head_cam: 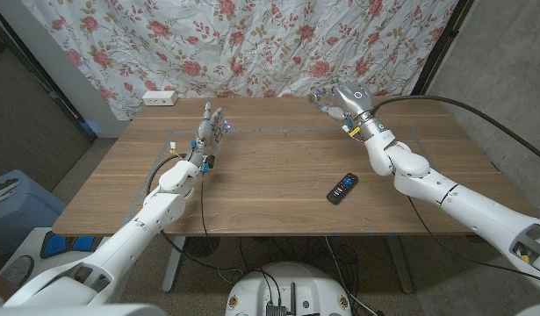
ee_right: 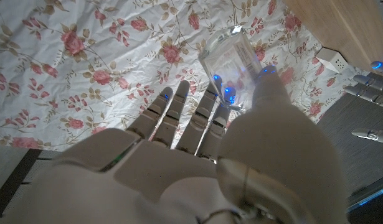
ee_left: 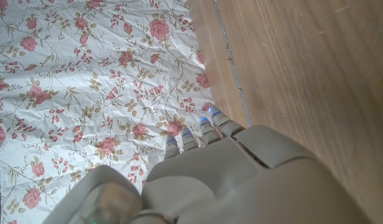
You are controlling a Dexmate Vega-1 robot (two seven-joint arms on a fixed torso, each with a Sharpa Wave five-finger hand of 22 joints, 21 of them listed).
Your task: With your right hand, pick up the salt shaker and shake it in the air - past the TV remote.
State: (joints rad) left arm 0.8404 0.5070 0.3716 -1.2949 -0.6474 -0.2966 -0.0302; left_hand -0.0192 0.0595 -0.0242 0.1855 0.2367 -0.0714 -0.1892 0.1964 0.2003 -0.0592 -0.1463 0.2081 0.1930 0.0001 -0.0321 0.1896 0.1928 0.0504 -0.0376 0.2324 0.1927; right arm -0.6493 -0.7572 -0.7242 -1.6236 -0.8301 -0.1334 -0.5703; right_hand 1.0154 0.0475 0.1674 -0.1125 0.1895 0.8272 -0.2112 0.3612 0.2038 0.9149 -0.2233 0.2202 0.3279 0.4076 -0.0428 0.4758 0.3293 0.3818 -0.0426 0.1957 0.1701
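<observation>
The salt shaker (ee_right: 231, 59) is already up in the air over the table's (head_cam: 270, 189) far edge, pinched in the right hand (head_cam: 338, 101), which sits well beyond the TV remote (head_cam: 342, 188), so setting it down is next.

My right robot hand (head_cam: 340, 99) sits in the upper right of centre in the head view, raised over the far edge of the brown wooden worktop (head_cam: 270, 175), holding the clear glass salt shaker (ee_right: 231, 59). The black slim TV remote (head_cam: 342, 187) lies on the worktop below it, nearer the front edge. My left robot hand (head_cam: 208, 133) stands left of centre, well apart from both. A white power strip (head_cam: 160, 98) lies at the far left corner, before the rose-printed cloth backdrop (head_cam: 252, 44).
</observation>
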